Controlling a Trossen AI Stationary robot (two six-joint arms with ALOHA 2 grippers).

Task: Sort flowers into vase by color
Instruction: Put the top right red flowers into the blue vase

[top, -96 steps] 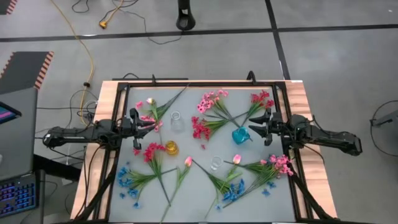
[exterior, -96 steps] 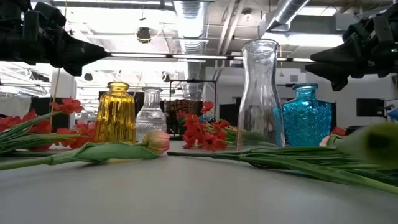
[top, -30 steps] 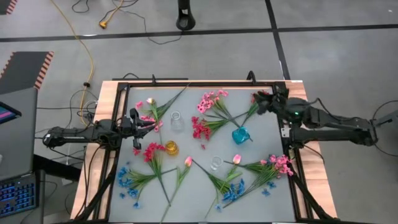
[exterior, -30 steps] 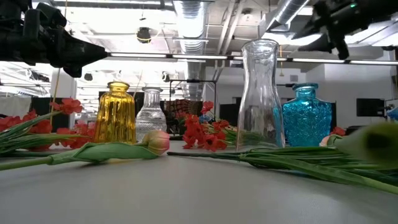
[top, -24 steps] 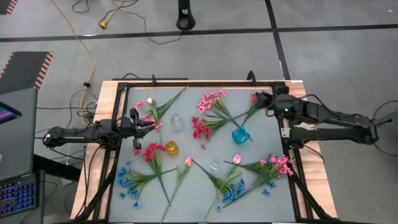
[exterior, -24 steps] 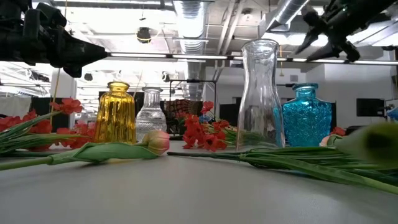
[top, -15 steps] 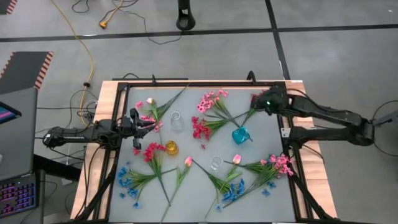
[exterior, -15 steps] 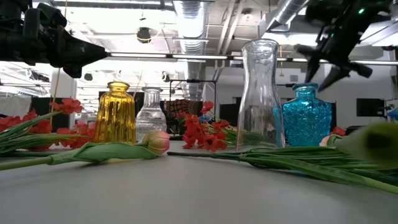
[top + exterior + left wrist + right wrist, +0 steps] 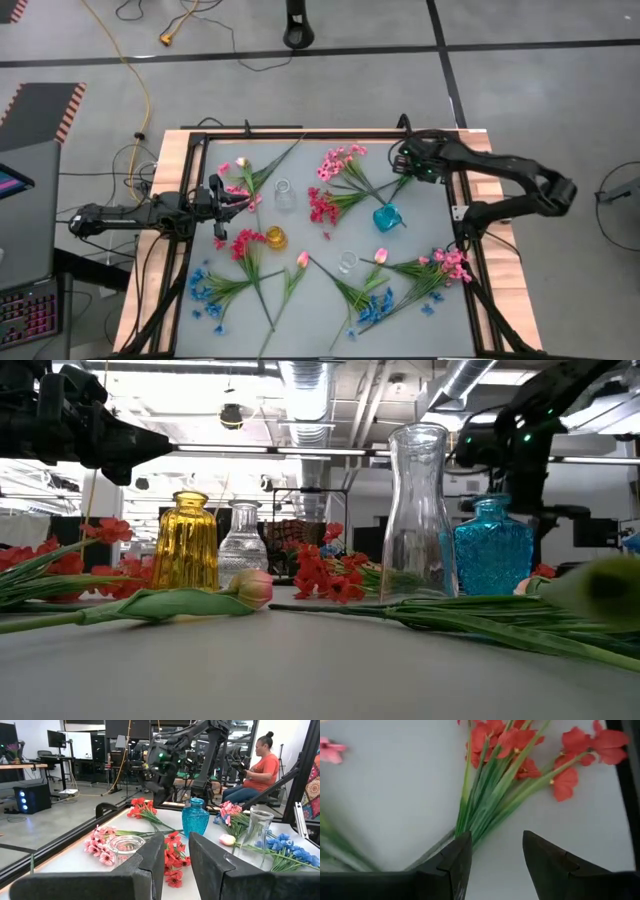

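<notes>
Sprigs of flowers lie flat on the grey table: red [image 9: 420,160], pink [image 9: 340,163], red [image 9: 322,205], pink [image 9: 240,176], red [image 9: 245,245], blue [image 9: 210,290], blue [image 9: 375,305] and pink [image 9: 450,265]. Among them stand a blue vase [image 9: 387,217], a yellow vase [image 9: 275,238] and two clear vases [image 9: 283,195] [image 9: 347,262]. My right gripper [image 9: 405,162] hangs open near the far right corner, pointing down over the green stems [image 9: 487,810] of the red sprig [image 9: 520,742]. My left gripper [image 9: 238,198] waits open at the table's left side.
A black frame [image 9: 320,133] runs around the table. Two tulips [image 9: 301,260] [image 9: 379,256] lie toward the near side. The blue vase [image 9: 493,550] stands just nearer than my right gripper [image 9: 500,445]. A person [image 9: 257,765] sits beyond the right edge.
My right arm has swung from above the table's right edge toward the left and far side. It has raised its elbow and tipped the gripper from level to pointing down over the red sprig. No flower or vase has moved.
</notes>
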